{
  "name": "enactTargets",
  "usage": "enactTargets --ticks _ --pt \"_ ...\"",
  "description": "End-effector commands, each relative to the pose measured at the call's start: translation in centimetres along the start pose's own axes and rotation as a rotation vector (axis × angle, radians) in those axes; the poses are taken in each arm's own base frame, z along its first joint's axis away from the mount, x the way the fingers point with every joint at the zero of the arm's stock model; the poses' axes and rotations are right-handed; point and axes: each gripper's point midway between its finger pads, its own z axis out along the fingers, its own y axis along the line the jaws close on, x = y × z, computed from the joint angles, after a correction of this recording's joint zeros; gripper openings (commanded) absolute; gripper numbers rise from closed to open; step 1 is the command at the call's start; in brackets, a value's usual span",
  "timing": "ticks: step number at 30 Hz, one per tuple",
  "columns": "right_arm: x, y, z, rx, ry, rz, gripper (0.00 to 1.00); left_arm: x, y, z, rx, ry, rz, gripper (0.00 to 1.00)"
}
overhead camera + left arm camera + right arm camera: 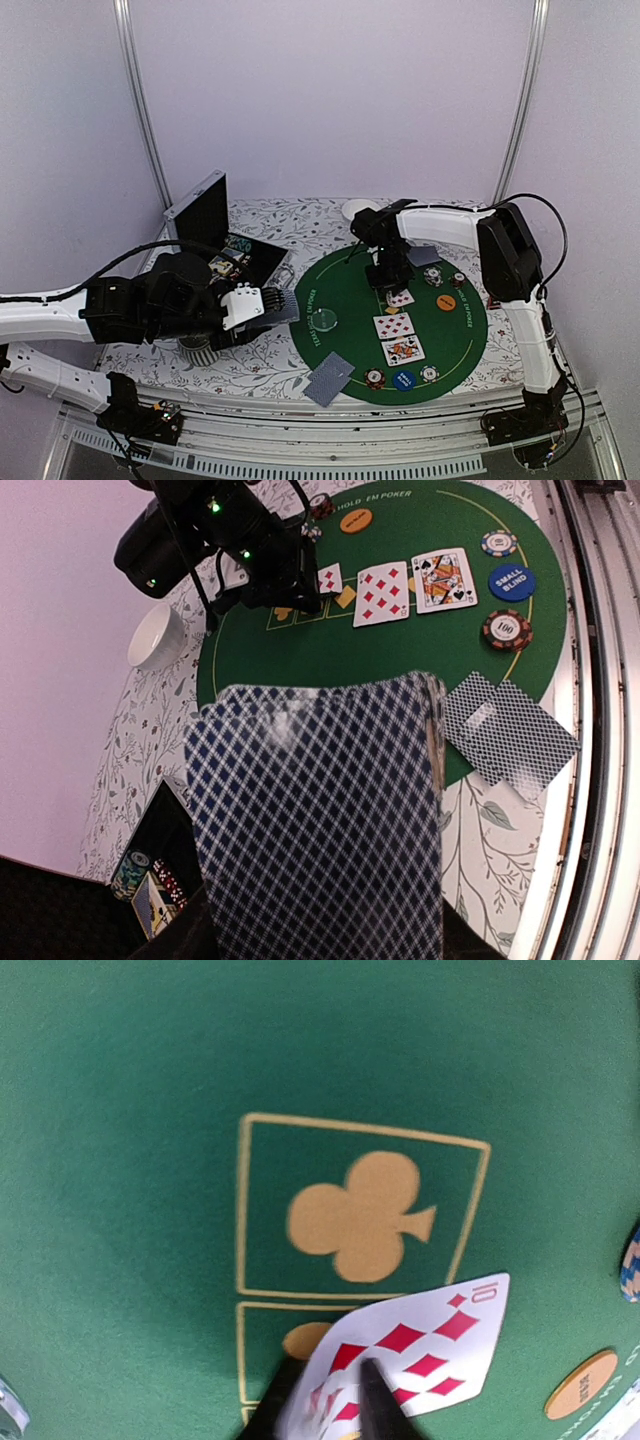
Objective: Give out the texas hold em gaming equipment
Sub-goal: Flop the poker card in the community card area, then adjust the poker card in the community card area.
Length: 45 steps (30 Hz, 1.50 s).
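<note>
Right gripper (328, 1410) fingertips straddle one end of ten of diamonds (415, 1345) over green mat (140, 1110); pinching or released, cannot tell. Left gripper (268, 304) clamps card deck (320, 820), left of mat. Cards probably light, slippery, bendy; best pinched at edge.

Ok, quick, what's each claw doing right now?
Left claw: closed on the deck.
Right claw: fingertips at the ten of diamonds, but whether it grips the card cannot be told.
</note>
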Motion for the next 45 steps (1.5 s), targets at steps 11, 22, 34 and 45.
enactTargets --ticks 11,22,34,45 --pt "-3.3 4.3 -9.7 -0.348 -0.290 -0.097 0.97 -0.3 0.4 0.0 -0.010 -0.019 -0.012 0.53" --pt "-3.8 -3.5 -6.3 -0.215 -0.312 -0.077 0.88 -0.4 0.4 -0.1 -0.011 -0.023 -0.014 0.53" --pt "-2.3 -2.7 0.5 -0.245 -0.171 -0.043 0.78 -0.3 0.4 -0.1 -0.012 -0.022 -0.013 0.53" --pt "2.1 -1.3 1.1 -0.256 -0.123 -0.017 0.64 -0.3 0.5 -0.1 -0.015 -0.021 -0.011 0.53"
